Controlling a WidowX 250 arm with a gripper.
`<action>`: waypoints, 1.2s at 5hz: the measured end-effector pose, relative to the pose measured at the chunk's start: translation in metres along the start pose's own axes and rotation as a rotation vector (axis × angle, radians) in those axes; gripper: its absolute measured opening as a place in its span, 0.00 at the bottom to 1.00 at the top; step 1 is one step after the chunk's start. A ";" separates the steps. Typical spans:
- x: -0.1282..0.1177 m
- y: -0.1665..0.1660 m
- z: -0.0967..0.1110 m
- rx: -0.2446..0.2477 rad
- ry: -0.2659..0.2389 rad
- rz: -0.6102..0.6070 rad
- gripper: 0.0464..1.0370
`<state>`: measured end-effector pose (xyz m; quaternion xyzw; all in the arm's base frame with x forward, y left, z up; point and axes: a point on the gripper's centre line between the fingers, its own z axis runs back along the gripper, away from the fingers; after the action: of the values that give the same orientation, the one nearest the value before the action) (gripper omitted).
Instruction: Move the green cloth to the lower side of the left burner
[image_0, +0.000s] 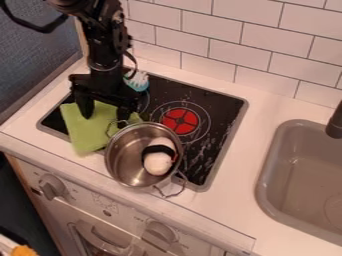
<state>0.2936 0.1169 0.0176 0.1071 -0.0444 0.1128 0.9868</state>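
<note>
Cloth of green fabric (87, 131) lies beneath black two-finger gripper (106, 117), fingers (85, 107) apart; likely light and limp, best pinched near its upper edge, clear of round steel pot (123, 162).

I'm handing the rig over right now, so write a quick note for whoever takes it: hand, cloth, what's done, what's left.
Hand: open, fingers spread over the cloth's upper part; contact can't be told.
Cloth: on the stovetop's left side, lower end past its near rim, right part beside the metal pot.
Done: cloth is at the left side, not clearly gripped.
Left: confirm it counts as the left burner's lower side; I can't make out that burner's outline. Probably adjust if needed, minding the pot.
</note>
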 end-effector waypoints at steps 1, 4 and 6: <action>0.002 0.014 0.003 0.024 -0.019 0.035 0.96; 0.012 0.046 0.013 0.075 -0.083 0.086 0.96; 0.016 0.042 0.024 0.048 -0.087 0.080 0.96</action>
<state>0.2981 0.1554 0.0514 0.1339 -0.0886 0.1483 0.9758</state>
